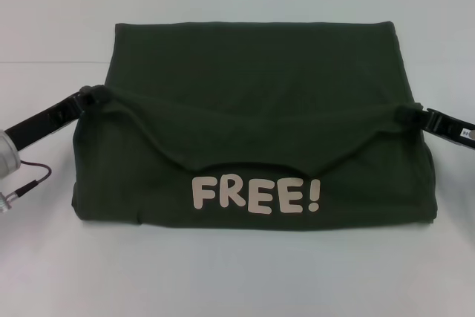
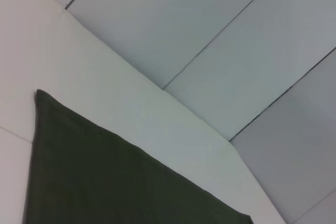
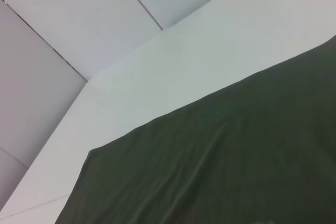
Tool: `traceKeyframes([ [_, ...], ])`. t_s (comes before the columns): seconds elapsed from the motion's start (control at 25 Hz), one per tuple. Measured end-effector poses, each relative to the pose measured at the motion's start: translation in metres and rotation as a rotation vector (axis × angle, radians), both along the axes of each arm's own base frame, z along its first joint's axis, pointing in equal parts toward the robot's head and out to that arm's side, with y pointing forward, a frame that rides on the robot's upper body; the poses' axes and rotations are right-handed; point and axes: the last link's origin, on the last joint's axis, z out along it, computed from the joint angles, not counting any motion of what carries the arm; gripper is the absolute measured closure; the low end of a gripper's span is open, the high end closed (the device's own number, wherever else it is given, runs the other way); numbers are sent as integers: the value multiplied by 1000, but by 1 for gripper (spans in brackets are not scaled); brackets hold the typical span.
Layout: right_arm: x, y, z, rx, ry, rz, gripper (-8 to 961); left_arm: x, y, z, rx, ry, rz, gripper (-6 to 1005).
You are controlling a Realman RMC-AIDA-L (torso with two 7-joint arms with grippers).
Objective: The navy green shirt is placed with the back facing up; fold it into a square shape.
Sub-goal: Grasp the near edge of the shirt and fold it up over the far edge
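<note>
The navy green shirt lies on the white table in the head view. Its near part is lifted and hangs as a flap showing off-white "FREE!" lettering. My left gripper is shut on the shirt's left edge. My right gripper is shut on the right edge. Both hold the fabric up at about the same height, and it sags between them. The shirt also shows as dark cloth in the left wrist view and in the right wrist view.
The white table extends around the shirt. A dark cable hangs by my left arm. Grey wall panels stand behind the table's far edge.
</note>
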Motion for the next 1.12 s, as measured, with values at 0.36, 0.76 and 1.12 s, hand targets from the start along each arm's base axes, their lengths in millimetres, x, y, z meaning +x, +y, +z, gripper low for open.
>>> traceKeyframes([
  [0.36,1,1,4,52,20,1,775,5,8,-6,26,37,2,965],
  [0.76,3,4,-1,60,-6,-11,765,10,16,-18,43,96,8,965],
  [1.12,2,11,-1,75,-27,-21,756,13,25,-24,57,135,26,965],
])
